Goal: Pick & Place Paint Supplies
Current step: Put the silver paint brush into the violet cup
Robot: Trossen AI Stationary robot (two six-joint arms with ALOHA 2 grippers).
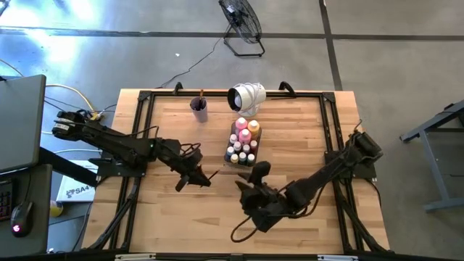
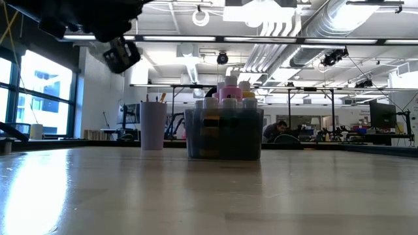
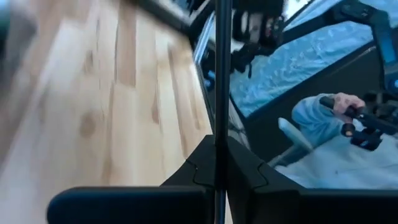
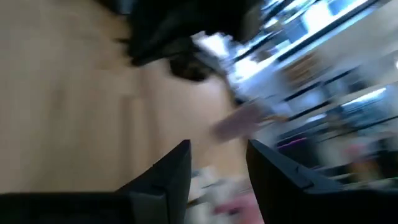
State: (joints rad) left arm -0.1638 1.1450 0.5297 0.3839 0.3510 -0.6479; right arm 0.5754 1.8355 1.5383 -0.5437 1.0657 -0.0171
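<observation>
One brush (image 3: 221, 68) is clamped in my left gripper (image 1: 197, 176), off the surface (image 1: 290, 130), left of the tray (image 1: 243, 147). Bottles (image 1: 245, 138) already sit in the tray; cup (image 1: 199, 109) behind-left holds a brush, I think. Right gripper (image 1: 250, 190), near side of tray, fingers apart, empty. Judging: mostly done; this brush left.

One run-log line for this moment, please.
left tool: shut on paintbrush | right tool: open, empty | paint bottles: in tray
</observation>
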